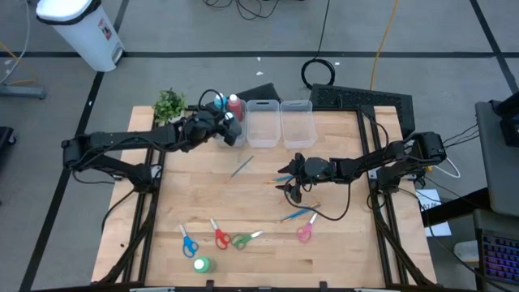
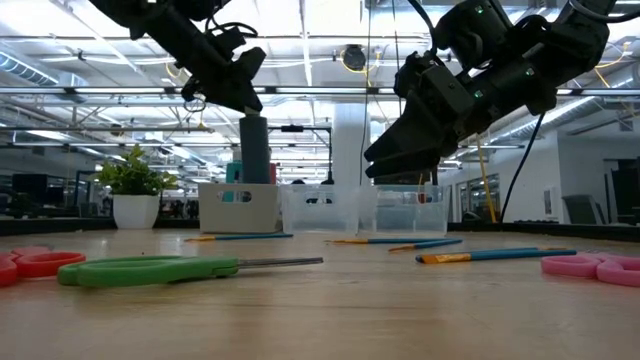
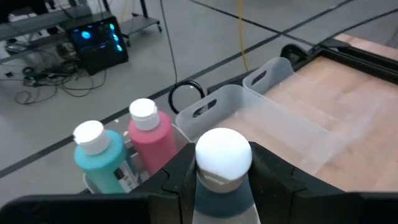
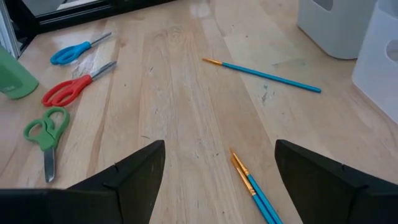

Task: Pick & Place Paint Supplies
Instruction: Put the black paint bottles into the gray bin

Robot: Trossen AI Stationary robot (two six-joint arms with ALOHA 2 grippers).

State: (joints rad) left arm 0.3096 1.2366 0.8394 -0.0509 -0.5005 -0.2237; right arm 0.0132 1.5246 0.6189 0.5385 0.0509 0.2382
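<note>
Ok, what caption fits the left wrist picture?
Left gripper holds a dark grey paint bottle beside the blue bottle and pink-red bottle.

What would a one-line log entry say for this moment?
left gripper: holds dark grey bottle above bottle bin | right gripper: open over brushes

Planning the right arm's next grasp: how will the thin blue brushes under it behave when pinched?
The pair of brushes lie flat on the table, so they look hard to get under. Their thin round handles would probably roll or slip. They look light, so the open right end effector may nudge them.
</note>
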